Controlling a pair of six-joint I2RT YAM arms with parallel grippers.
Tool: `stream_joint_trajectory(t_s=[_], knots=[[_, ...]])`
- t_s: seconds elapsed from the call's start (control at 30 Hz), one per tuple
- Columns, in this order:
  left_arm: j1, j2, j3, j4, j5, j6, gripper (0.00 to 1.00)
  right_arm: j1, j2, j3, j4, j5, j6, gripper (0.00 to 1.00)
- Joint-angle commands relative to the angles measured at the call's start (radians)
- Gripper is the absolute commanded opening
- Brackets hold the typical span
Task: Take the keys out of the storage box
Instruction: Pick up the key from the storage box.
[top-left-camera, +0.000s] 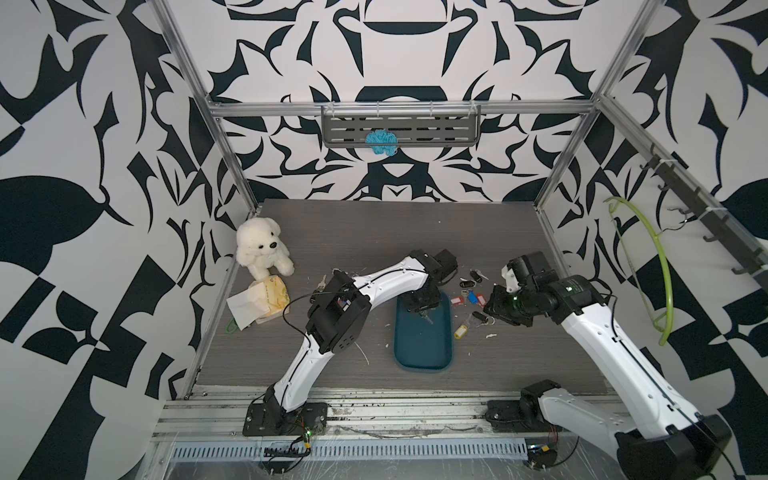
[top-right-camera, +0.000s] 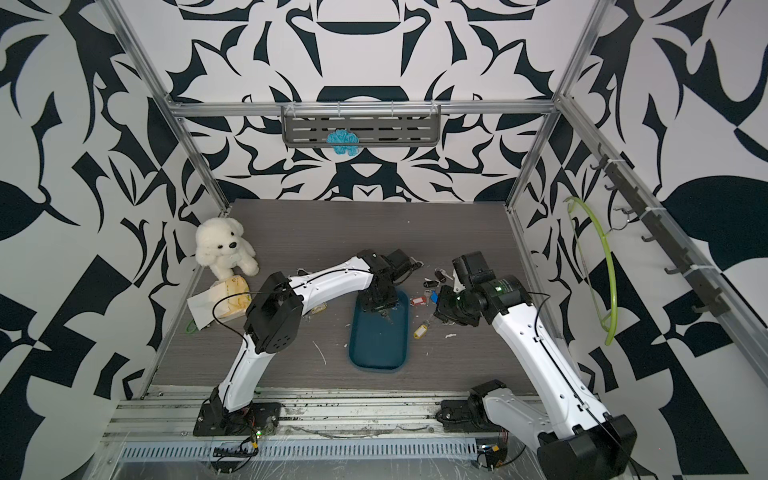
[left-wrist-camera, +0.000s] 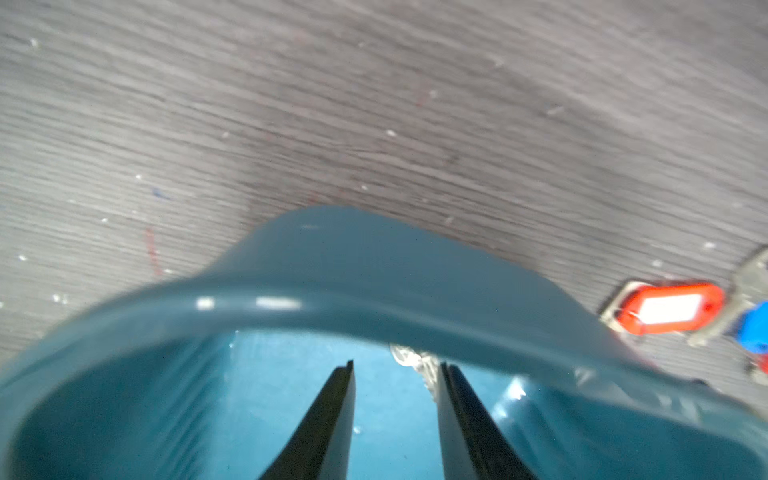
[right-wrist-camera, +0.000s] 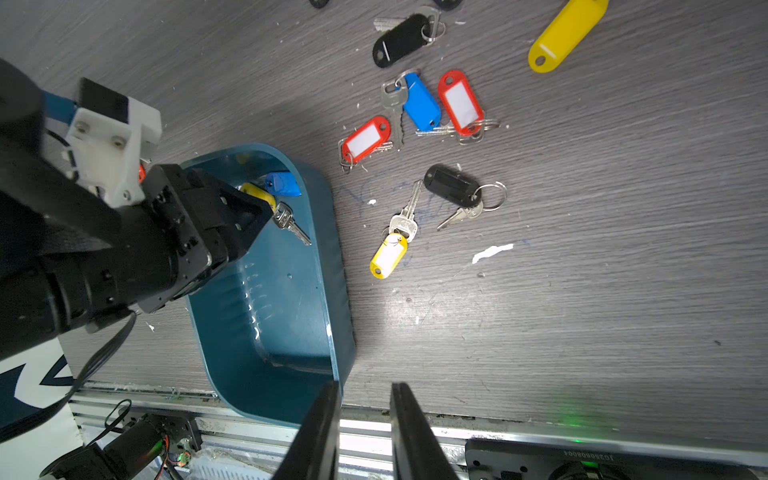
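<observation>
Keys (right-wrist-camera: 460, 102), paper scraps (right-wrist-camera: 492, 252) beside storage box (right-wrist-camera: 286, 307)

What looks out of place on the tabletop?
White torn scraps litter the grey wood-grain tabletop around the dark teal plastic storage box. A white tissue sticks out of the yellow tissue pack beside the white plush bear.

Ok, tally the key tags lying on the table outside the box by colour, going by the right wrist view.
Red tags: 2
Yellow tags: 2
Black tags: 2
Blue tags: 1
Total: 7 in full view; two dark shapes cut off at the picture's edge are not counted.
</observation>
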Motion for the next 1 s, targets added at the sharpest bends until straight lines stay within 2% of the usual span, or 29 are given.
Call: stream_joint_trajectory(t_s=[0.0,0.3,0.53,0.97], knots=[[-0.008,-0.033,0.029,-0.019,-0.022,-0.008,0.4,0.005,-0.016,-0.005,-0.009,-0.002,-0.019,0.27],[-0.008,0.015,0.074,-0.034,-0.024,0.0,0.41,0.005,-0.017,-0.004,-0.016,-0.002,-0.033,0.27],[-0.008,0.069,0.126,-0.063,-0.012,0.012,0.38,0.005,-0.019,0.001,-0.027,0.008,-0.046,0.27],[-0.005,0.05,0.063,-0.05,-0.007,0.007,0.37,0.005,-0.018,-0.01,-0.027,0.011,-0.05,0.27]])
